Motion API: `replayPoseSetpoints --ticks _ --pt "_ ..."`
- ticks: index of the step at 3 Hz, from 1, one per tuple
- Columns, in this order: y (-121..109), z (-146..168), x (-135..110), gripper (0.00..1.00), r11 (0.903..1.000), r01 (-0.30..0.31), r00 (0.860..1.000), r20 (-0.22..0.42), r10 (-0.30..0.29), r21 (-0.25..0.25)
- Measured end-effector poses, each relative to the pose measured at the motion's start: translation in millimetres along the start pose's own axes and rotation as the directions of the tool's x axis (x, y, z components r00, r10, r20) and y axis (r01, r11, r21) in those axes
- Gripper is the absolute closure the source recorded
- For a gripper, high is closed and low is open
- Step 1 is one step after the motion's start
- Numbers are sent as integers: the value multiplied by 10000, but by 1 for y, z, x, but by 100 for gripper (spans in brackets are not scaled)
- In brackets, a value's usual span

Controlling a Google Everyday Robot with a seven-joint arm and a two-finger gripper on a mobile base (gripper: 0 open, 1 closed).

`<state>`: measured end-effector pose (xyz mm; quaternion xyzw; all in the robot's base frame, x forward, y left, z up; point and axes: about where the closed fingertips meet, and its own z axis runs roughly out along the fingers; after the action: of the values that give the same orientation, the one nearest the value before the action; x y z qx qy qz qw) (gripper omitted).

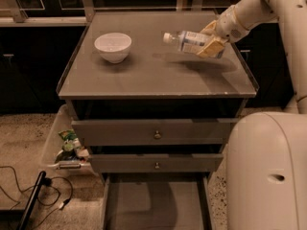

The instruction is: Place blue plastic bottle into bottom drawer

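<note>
The blue plastic bottle (188,40) has a white cap pointing left and a pale blue-and-white label. My gripper (209,40) is shut on its right end and holds it lying sideways, lifted above the right half of the grey cabinet top (144,75); its shadow lies below it. The bottom drawer (156,205) is pulled open at the lower middle, a shallow grey tray with nothing showing on its floor. My arm reaches in from the upper right.
A white bowl (113,46) stands on the cabinet top at the left. Two upper drawers with brass knobs (157,134) are slightly out. A clear bin of clutter (67,150) and cables (29,190) lie on the floor at left. My white arm (268,171) fills the lower right.
</note>
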<state>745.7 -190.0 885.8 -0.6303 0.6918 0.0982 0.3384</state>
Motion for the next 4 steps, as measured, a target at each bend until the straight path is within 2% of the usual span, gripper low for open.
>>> replayPoseSetpoints --ticks 1,2,3,4 --pt "4 -71 -13 100 9884 359 9986 342 -414 1473" --pt "27 -164 -34 100 9407 603 9952 527 -825 3339" --pt "71 -226 -85 100 8820 991 9839 869 -1559 4606" --pt "134 -225 -113 100 8879 1063 9751 1280 -1812 4475"
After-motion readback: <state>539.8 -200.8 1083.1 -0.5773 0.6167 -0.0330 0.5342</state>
